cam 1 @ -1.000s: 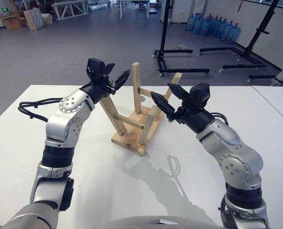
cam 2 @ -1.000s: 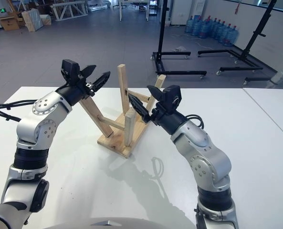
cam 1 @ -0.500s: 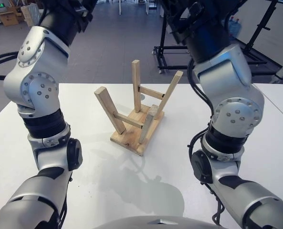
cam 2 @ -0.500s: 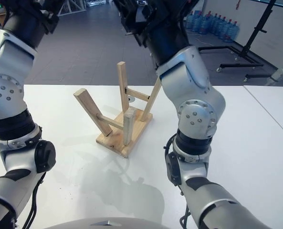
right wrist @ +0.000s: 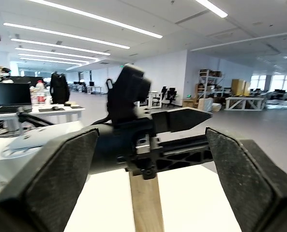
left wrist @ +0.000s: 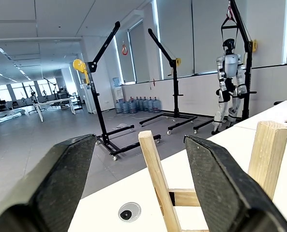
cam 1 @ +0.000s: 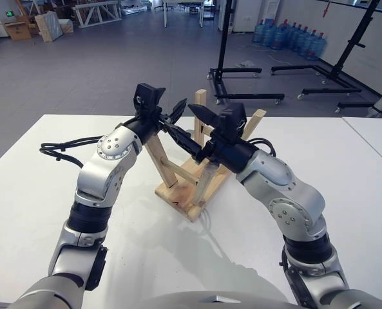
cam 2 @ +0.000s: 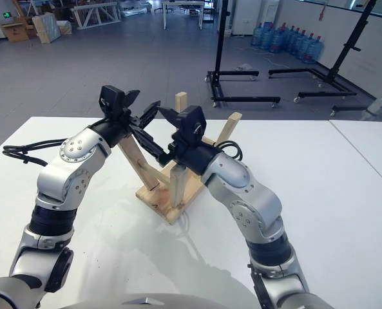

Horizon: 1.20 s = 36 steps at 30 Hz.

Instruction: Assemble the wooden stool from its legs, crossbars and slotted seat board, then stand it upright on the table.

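The stool (cam 1: 189, 192) rests inverted at frame centre on the table (cam 1: 36, 174), seat board down and legs up. This looks like the stable build position, so I judge that turning it upright remains. My left gripper (left wrist: 139, 145) and right gripper (right wrist: 152, 137) meet over the left-hand leg (cam 1: 153, 149). Both have their fingers spread and grasp nothing, probably lining up a hold for the flip.

Count:
- seat boards: one
- legs: four
- crossbars discernible: two

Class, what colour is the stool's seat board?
Pale, unpainted natural wood. The seat board shows best in the left eye view.
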Motion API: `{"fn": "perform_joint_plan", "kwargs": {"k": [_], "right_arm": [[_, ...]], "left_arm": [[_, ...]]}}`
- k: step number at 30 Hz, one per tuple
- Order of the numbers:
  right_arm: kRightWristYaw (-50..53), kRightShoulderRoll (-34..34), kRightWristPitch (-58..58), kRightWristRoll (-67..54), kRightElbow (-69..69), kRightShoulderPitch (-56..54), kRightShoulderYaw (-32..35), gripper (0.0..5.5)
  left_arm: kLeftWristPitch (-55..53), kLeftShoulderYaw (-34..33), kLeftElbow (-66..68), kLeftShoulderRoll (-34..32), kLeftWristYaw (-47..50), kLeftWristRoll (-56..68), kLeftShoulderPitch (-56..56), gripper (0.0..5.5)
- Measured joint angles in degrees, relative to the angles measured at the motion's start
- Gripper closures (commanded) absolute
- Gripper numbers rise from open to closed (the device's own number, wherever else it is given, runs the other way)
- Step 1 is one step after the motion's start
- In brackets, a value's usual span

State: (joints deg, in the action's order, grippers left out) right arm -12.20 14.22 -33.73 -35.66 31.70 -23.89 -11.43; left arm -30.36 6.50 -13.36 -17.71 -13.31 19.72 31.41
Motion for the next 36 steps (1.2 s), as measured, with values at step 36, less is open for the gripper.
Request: {"fn": "perform_joint_plan", "kwargs": {"k": [36], "right_arm": [[-32.8, 8.0, 8.1, 10.0, -26.4, 12.6, 7.9, 1.44]], "left_arm": [[7.4, -22.3, 10.7, -7.5, 8.7, -9.8, -8.2, 2.18]]}}
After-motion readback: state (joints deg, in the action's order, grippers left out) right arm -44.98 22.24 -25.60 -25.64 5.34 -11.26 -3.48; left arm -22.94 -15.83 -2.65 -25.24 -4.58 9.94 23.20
